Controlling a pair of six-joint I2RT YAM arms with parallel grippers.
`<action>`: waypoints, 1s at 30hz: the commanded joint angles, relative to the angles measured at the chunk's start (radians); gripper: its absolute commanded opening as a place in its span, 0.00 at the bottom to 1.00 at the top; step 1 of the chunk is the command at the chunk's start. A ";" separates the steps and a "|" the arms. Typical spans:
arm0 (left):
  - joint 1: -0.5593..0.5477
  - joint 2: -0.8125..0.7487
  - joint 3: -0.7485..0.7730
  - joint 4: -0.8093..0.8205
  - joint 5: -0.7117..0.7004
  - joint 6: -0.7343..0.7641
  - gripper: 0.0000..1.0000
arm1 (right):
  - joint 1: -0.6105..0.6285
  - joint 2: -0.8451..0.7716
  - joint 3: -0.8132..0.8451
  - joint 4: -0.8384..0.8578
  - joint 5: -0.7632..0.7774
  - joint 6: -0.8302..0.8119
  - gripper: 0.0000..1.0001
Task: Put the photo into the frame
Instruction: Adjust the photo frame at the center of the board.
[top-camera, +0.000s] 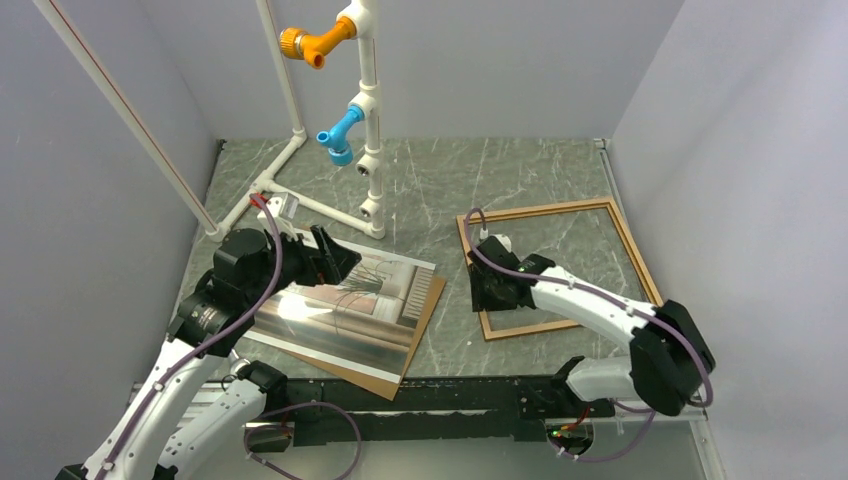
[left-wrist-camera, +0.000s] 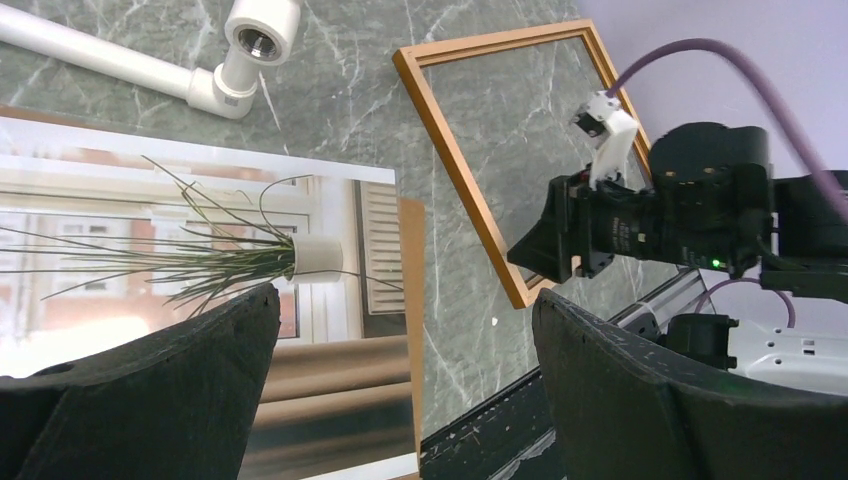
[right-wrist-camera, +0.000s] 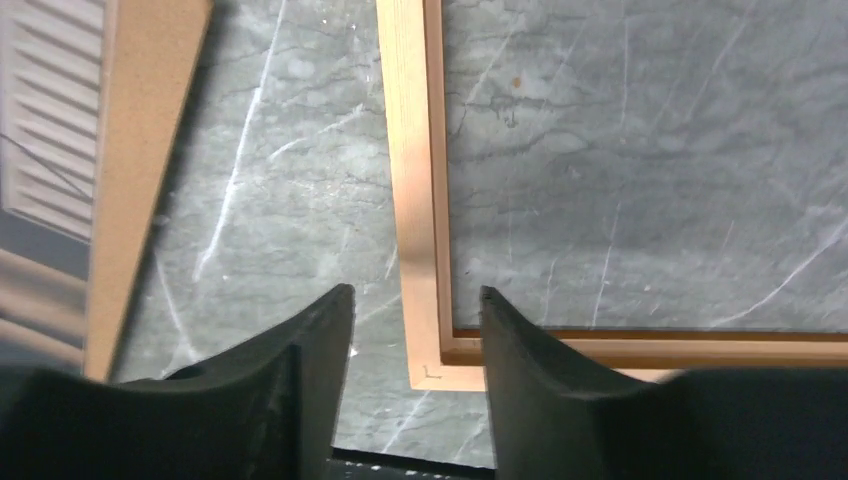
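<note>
The photo (top-camera: 345, 305) of a spiky potted plant lies face up on the left of the table, on a brown backing board. My left gripper (top-camera: 335, 262) hovers over the photo's far right part, wide open and holding nothing. In the left wrist view the photo (left-wrist-camera: 200, 250) shows past the open left gripper (left-wrist-camera: 405, 293). The thin wooden frame (top-camera: 540, 209) lies flat on the right. My right gripper (top-camera: 490, 290) is at its near-left corner. In the right wrist view the right gripper (right-wrist-camera: 413, 295) is open, and its fingers straddle the frame's (right-wrist-camera: 412, 180) left rail with a gap on each side.
The brown backing board (top-camera: 425, 310) sticks out under the photo's right and near edges. A white pipe stand (top-camera: 365, 120) with orange and blue fittings rises at the back left. A black rail (top-camera: 450, 400) runs along the table's near edge. Grey walls enclose three sides.
</note>
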 joint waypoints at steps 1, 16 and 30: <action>-0.003 -0.011 -0.002 0.042 0.019 -0.018 0.99 | 0.005 -0.108 -0.015 -0.021 0.002 0.124 0.59; -0.003 -0.023 0.012 0.017 0.007 -0.010 0.99 | -0.035 -0.311 -0.016 -0.243 0.076 0.465 1.00; -0.003 -0.011 0.009 0.021 0.014 -0.006 0.99 | -0.419 -0.336 -0.190 -0.230 -0.226 0.429 0.96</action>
